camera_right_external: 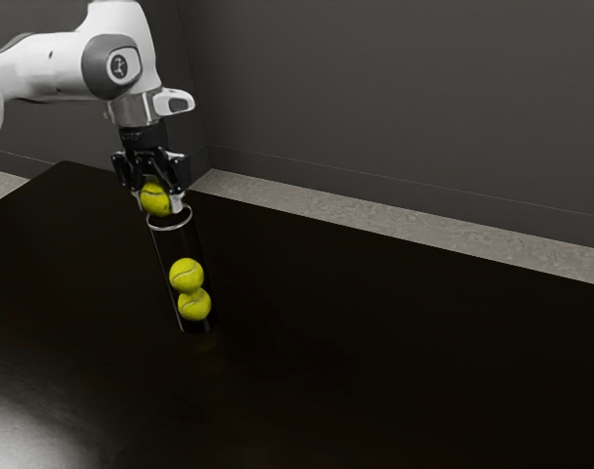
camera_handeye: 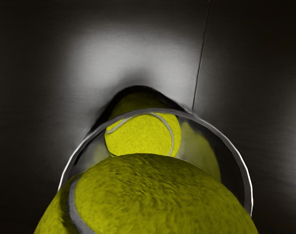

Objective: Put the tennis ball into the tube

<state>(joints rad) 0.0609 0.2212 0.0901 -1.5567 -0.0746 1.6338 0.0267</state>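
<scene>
Exterior view shows you the yellow, fuzzy tennis ball [camera_right_external: 153, 199], round and with a pale curved seam, just above the mouth of the clear, cylindrical tube [camera_right_external: 170, 228]. The black two-finger gripper [camera_right_external: 158, 203] is grasping this ball, with one finger at each side of it. You cannot tell from the views whether the ball touches the tube.

The tube stands upright on the dark, glossy table [camera_right_external: 395, 352], and its round rim is a thin pale ring. Inside, you have open height between the rim and the upper yellow ball [camera_right_external: 187, 275], which rests upon the lower yellow ball [camera_right_external: 194, 304]. Behind the tube runs the far table edge, with a speckled grey floor [camera_right_external: 375, 220] and a dark grey wall [camera_right_external: 404, 107] beyond. Much tabletop extends to the exterior view's right.

Wrist view lets you look down through the rim to a ball inside, and it gives you a thin straight line [camera_handeye: 202, 53] on the tabletop and the white shine near it. Exterior view gives you instead the stack of two balls from the side.
</scene>
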